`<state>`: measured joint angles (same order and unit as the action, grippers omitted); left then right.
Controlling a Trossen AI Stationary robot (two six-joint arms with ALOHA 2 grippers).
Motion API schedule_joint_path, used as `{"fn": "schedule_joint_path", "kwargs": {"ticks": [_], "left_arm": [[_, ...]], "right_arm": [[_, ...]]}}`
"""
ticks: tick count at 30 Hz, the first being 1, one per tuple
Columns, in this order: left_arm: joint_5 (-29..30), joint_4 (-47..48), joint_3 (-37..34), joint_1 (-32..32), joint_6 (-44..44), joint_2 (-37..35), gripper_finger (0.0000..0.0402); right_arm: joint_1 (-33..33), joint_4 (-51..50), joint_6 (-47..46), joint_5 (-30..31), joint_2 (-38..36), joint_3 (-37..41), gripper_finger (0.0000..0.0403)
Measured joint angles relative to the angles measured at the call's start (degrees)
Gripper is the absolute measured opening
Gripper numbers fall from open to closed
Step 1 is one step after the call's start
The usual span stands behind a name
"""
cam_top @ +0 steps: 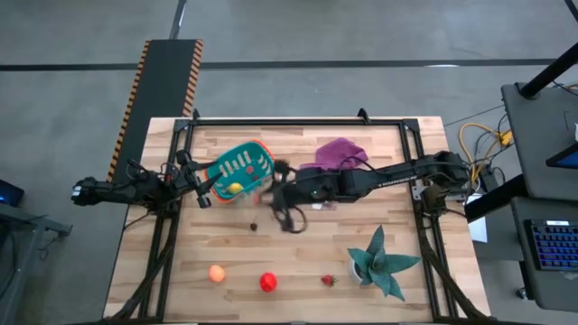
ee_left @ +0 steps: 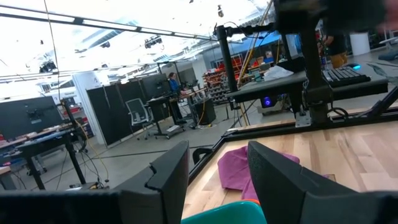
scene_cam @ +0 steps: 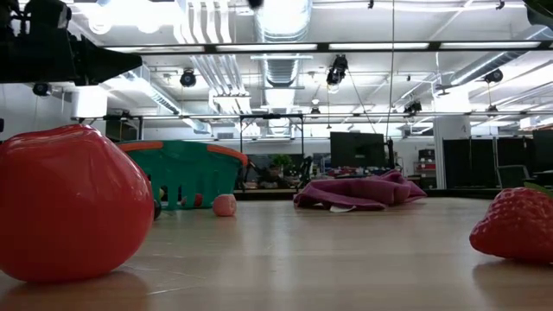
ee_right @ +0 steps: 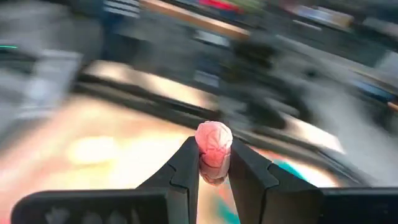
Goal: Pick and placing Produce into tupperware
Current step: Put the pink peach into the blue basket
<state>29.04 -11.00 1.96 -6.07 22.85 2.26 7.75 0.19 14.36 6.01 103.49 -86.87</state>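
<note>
Low view, table level. Big red toy fruit (scene_cam: 69, 203) fills the 9 o'clock foreground, resting on the wooden table (scene_cam: 328, 250). Strawberry (scene_cam: 516, 226) at 3 o'clock, cut by the frame edge. Teal basket (scene_cam: 186, 173) with orange rim sits farther back around 10 o'clock, slotted side facing the camera. Small pink piece (scene_cam: 225, 205) just right of the basket, on the table; probably toy produce, too small to tell. Purple cloth (scene_cam: 359, 192) crumpled past centre, toward 2 o'clock.
</note>
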Motion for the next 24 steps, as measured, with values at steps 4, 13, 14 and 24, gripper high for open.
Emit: {"fn": "schedule_joint_path", "kwargs": {"ticks": [4,13,14,24], "left_arm": [[0.0,0.0,0.0,0.0,0.0,0.0,0.0151],[0.0,0.0,0.0,0.0,0.0,0.0,0.0151],[0.0,0.0,0.0,0.0,0.0,0.0,0.0151],[0.0,0.0,0.0,0.0,0.0,0.0,0.0151]], "right_arm": [[-0.1,-2.6,-6.9,25.1,0.1,0.0,0.0063],[-2.1,-9.7,-8.4,28.6,0.2,0.0,0.0063],[-2.5,-9.7,-8.6,26.6,0.2,0.0,0.0063],[-12.8,-12.3,-19.1,1.9,2.0,0.0,0.0046]]}}
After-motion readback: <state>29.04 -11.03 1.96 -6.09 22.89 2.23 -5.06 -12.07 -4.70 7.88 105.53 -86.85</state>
